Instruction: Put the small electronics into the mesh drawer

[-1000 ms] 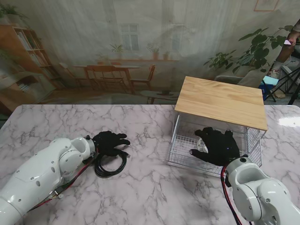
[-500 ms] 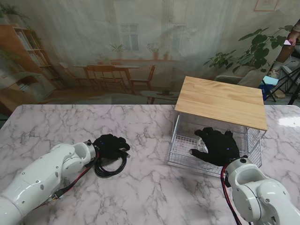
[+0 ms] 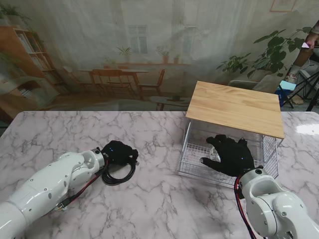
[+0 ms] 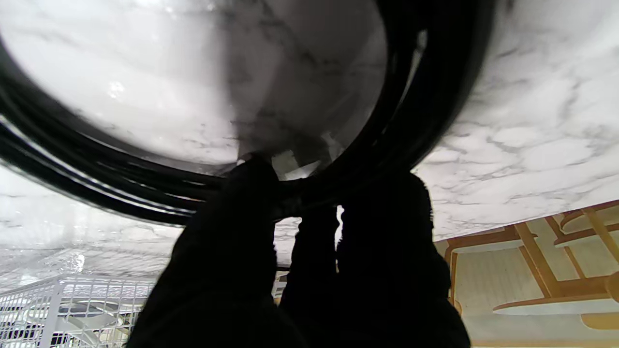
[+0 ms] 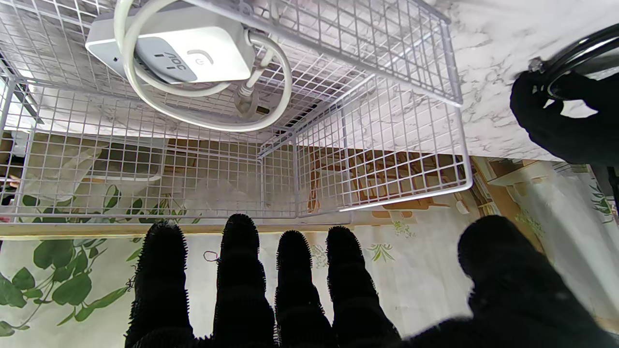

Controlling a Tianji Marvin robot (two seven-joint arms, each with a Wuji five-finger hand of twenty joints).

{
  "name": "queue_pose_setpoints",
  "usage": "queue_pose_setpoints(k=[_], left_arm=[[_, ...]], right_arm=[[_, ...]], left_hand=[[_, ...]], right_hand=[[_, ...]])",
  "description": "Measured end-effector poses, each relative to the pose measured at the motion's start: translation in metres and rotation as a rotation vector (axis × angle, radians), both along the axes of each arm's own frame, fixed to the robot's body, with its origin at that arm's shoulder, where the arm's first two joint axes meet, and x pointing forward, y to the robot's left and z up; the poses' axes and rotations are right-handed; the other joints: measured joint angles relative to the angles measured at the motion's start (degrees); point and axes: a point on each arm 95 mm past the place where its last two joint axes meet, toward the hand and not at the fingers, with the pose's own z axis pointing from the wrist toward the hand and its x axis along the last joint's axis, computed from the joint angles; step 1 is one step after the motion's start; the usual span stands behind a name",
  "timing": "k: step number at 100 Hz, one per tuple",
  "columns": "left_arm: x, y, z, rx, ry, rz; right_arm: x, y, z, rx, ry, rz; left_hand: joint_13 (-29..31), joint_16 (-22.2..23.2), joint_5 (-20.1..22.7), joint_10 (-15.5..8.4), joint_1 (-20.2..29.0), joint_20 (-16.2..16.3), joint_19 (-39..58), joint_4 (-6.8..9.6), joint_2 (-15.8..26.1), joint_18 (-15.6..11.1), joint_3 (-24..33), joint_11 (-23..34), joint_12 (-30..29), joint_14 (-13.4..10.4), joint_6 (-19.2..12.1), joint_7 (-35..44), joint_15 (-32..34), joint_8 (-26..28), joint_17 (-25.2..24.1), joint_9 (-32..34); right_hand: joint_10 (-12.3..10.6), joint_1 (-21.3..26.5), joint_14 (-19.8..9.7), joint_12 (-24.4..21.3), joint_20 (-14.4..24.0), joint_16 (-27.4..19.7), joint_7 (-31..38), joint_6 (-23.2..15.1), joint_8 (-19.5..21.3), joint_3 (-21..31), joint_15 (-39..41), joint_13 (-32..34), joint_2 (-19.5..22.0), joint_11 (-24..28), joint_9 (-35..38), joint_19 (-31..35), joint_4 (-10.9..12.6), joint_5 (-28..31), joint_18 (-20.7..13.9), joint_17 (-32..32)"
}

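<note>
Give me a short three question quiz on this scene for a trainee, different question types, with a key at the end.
1. True or false: the left hand is closed on the coiled black cable.
2. What already lies in the mesh drawer? A) white charger with its cord B) black cable C) nothing
3. Fill in: the right hand hovers over the drawer with fingers ____.

Key: 1 true; 2 A, the white charger; 3 spread, holding nothing.
</note>
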Motion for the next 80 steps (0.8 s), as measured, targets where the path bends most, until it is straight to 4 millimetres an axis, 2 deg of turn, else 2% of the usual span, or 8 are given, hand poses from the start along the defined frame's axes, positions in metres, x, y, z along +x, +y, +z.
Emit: queue_pose_setpoints(k=[5, 13, 22, 29, 40, 80], left_arm=[[0.000, 0.000, 0.000, -0.004, -0.001, 0.003], [0.000, 0.004, 0.001, -0.021, -0.003, 0.023], [-0.005, 0.007, 0.000, -0.028, -0.005, 0.037], [-0.008, 0.005, 0.001, -0.008, -0.013, 0.030], [-0.009, 0.004, 0.009, -0.004, -0.020, 0.045], [-0.006, 0.004, 0.059, -0.075, -0.147, 0.040]], right_arm=[[0.000, 0.000, 0.000, 0.003, -0.002, 0.000], [-0.001, 0.000, -0.001, 0.009, -0.004, -0.001], [-0.002, 0.000, -0.001, 0.015, -0.003, -0.003], [-0.002, 0.000, -0.001, 0.016, -0.003, -0.003], [-0.002, 0.000, -0.001, 0.017, -0.002, -0.001], [-0.003, 0.002, 0.005, 0.051, -0.014, 0.018]], left_hand=[[0.61, -0.05, 0.35, -0.43, 0.00, 0.00, 0.06, 0.00, -0.58, 0.14, 0.00, 1.12, 0.03, 0.15, 0.00, 0.04, -0.08, 0.00, 0.60, 1.50], [1.33, -0.05, 0.87, -3.07, 0.01, 0.00, 0.09, 0.00, -1.13, 0.30, 0.00, 1.98, -0.72, 0.33, 0.00, 0.36, -0.09, 0.00, 1.34, 3.30], [2.36, -0.07, 1.40, -2.18, 0.01, 0.00, 0.66, 0.00, -1.24, 0.55, 0.00, 2.18, -0.12, 0.46, 0.00, 0.44, -0.10, 0.00, 2.48, 4.45], [3.02, -0.14, 1.41, -2.98, 0.01, 0.00, 0.73, 0.00, -1.26, 0.75, 0.00, 2.17, -0.64, 0.48, 0.01, 0.50, -0.10, 0.00, 3.11, 4.45], [4.15, -0.15, 2.72, -2.83, 0.01, 0.00, 0.92, 0.00, -1.90, 0.90, 0.00, 2.15, -0.68, 0.54, 0.02, 0.81, -0.10, 0.00, 4.22, 4.75], [4.98, -0.15, 2.85, -2.23, 0.01, -0.06, 1.51, -0.19, -3.93, 0.93, 0.00, 2.13, -0.04, 0.54, 0.02, 3.45, -0.10, 0.85, 4.93, 5.38]], right_hand=[[0.00, 0.00, 0.00, 0.00, 0.00, 0.00, 0.04, -0.01, 0.00, 0.00, 0.00, 0.00, 0.00, 0.00, 0.00, 0.00, 0.00, 0.00, 0.00, -0.01], [0.01, 0.00, 0.00, 0.00, -0.02, 0.00, 0.64, -0.03, 0.00, -0.01, 0.00, 0.00, 0.00, 0.00, 0.00, 0.00, 0.00, 0.00, 0.00, -0.01], [0.02, 0.00, 0.01, 0.00, -0.02, 0.00, 0.71, -0.03, 0.00, -0.01, 0.00, 0.00, 0.00, 0.00, 0.00, 0.00, 0.00, 0.00, 0.00, -0.01], [0.03, 0.00, 0.01, 0.00, -0.02, 0.00, 0.73, -0.03, 0.00, -0.03, 0.00, 0.00, 0.00, 0.00, 0.00, 0.00, 0.00, 0.00, 0.00, -0.02], [0.03, 0.00, 0.02, 0.00, -0.02, 0.00, 0.75, -0.03, 0.00, -0.06, 0.00, 0.00, 0.00, 0.00, 0.00, 0.00, 0.00, 0.00, 0.00, -0.02], [0.03, 0.01, 0.09, 0.00, -0.02, 0.00, 1.43, -0.03, 0.00, -0.07, 0.00, 0.01, 0.00, 0.00, 0.90, 0.00, 0.00, 0.01, -0.01, 0.02]])
